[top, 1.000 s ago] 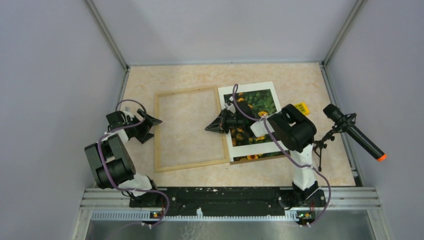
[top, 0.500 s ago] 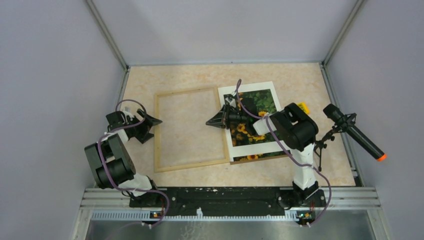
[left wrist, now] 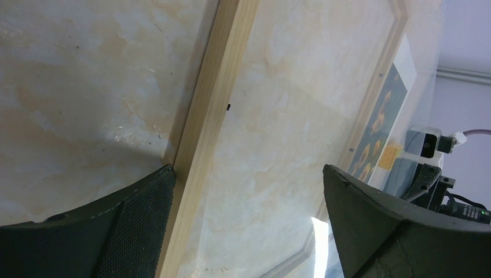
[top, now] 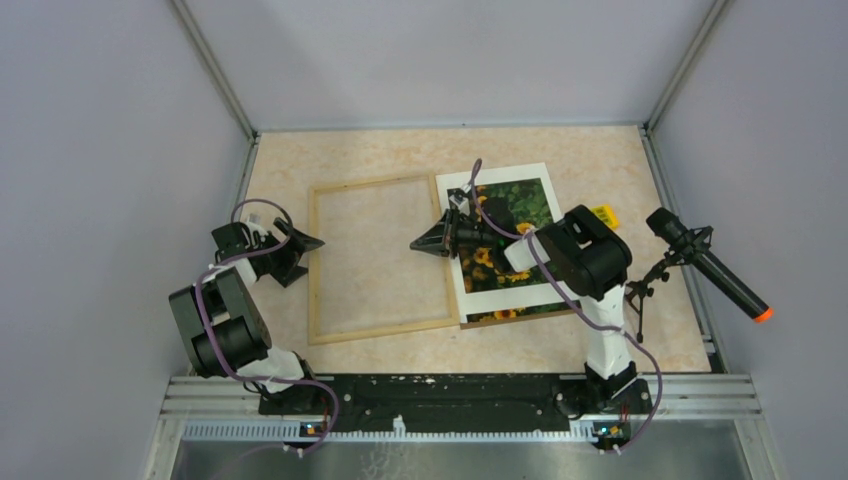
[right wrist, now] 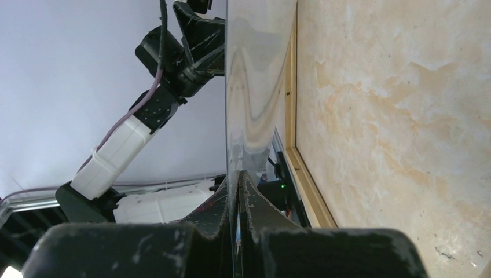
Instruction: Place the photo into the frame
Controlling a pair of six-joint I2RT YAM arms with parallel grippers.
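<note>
- Lying flat on the table (top: 350, 150), the photo (top: 515, 205) sits face up to the right of the frame (top: 314, 270), not inside it. A white mat (top: 490, 297) borders it, and a brown board (top: 520, 318) shows beneath its near edge.
- The frame lies flat beside the photo, their neighbouring edges touching or nearly so. The tabletop shows through its opening.
- The right gripper (top: 418, 246) hovers over the frame's right rail, clenched on a clear sheet (right wrist: 257, 87). The wrist view shows the thin, glossy pane pinched edge-on between the fingertips.
- The left gripper (top: 305, 243) is at the frame's left rail with its jaws spread wide and nothing in them. In its own view the wooden rail (left wrist: 214, 110) runs between the two fingers, closer to the left one (left wrist: 116, 231).
- A microphone (top: 710, 265) on a small stand is at the table's right edge.
</note>
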